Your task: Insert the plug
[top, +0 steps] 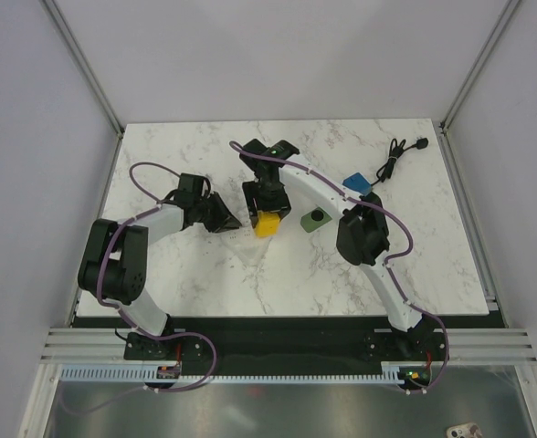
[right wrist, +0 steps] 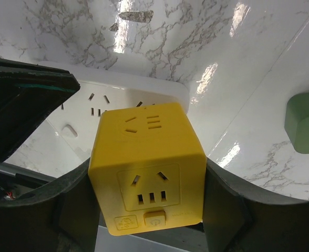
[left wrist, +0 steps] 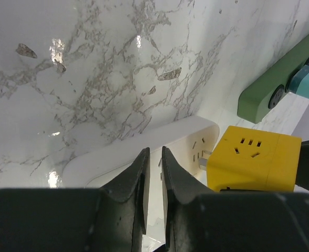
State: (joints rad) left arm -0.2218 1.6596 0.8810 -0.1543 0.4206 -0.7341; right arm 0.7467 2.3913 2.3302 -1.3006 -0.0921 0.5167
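Note:
My right gripper (right wrist: pixel 146 202) is shut on a yellow cube plug adapter (right wrist: pixel 144 157), a finger on each side. In the left wrist view the cube (left wrist: pixel 255 160) has its metal prongs (left wrist: pixel 204 157) at the sockets near the end of a white power strip (left wrist: pixel 186 134) lying flat on the marble. The prongs still show between cube and strip. My left gripper (left wrist: pixel 155 153) hangs just over the strip's middle, its jaws nearly together with nothing between them. In the top view the cube (top: pixel 267 224) sits in the right gripper, just to the right of the left gripper (top: pixel 225 217).
A green power strip (left wrist: pixel 267 89) with a blue plug (left wrist: pixel 308 84) in it lies to the right, and shows in the top view (top: pixel 315 220). A blue piece (top: pixel 355 182) and a black coiled cable (top: pixel 392 161) lie at the back right.

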